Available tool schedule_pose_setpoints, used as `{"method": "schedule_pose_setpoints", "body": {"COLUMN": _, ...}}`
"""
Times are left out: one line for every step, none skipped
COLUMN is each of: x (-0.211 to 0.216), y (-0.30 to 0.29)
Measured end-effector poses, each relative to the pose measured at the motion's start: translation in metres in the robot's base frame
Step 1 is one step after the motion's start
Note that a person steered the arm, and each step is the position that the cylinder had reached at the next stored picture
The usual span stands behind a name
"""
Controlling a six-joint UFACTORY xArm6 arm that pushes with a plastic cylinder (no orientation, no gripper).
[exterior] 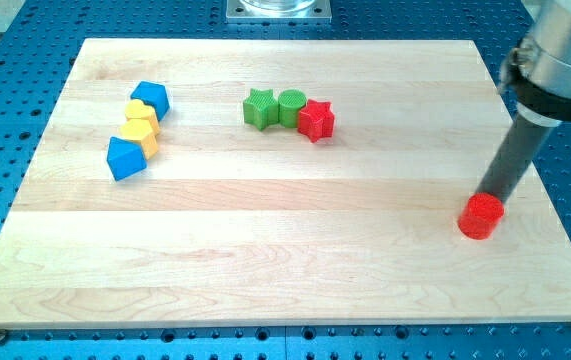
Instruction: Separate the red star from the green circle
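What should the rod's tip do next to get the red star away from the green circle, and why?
Probably slide my tip toward the view's upper left, to the top side of the red star block. My tip sits far off at the view's right, beside the red cylinder block, while the star touches the green circle block, so it must first get close.

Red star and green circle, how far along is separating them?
Nothing looks done: the red star touches the green circle, with the green star on the circle's other side. My tip is far off at the view's right, against the red cylinder. The approach and the push remain.
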State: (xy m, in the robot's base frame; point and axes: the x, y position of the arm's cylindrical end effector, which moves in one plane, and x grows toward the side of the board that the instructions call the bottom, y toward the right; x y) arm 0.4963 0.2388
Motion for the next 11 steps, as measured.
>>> {"method": "schedule_pose_setpoints", "body": {"x": 0.028, "y": -0.013}}
{"method": "schedule_pose_setpoints", "body": {"x": 0.005, "y": -0.017}}
{"method": "schedule_pose_setpoints", "body": {"x": 0.03, "y": -0.055}}
{"method": "schedule_pose_setpoints", "body": {"x": 0.048, "y": -0.052}}
{"method": "schedule_pose_setpoints", "body": {"x": 0.005, "y": -0.161}}
{"method": "schedule_pose_setpoints", "body": {"x": -0.059, "y": -0.247}}
{"method": "schedule_pose_setpoints", "body": {"x": -0.11, "y": -0.249}}
{"method": "schedule_pose_setpoints", "body": {"x": -0.141, "y": -0.216}}
{"method": "schedule_pose_setpoints", "body": {"x": -0.129, "y": -0.144}}
{"method": "schedule_pose_setpoints", "body": {"x": -0.064, "y": -0.094}}
{"method": "schedule_pose_setpoints", "body": {"x": -0.016, "y": -0.056}}
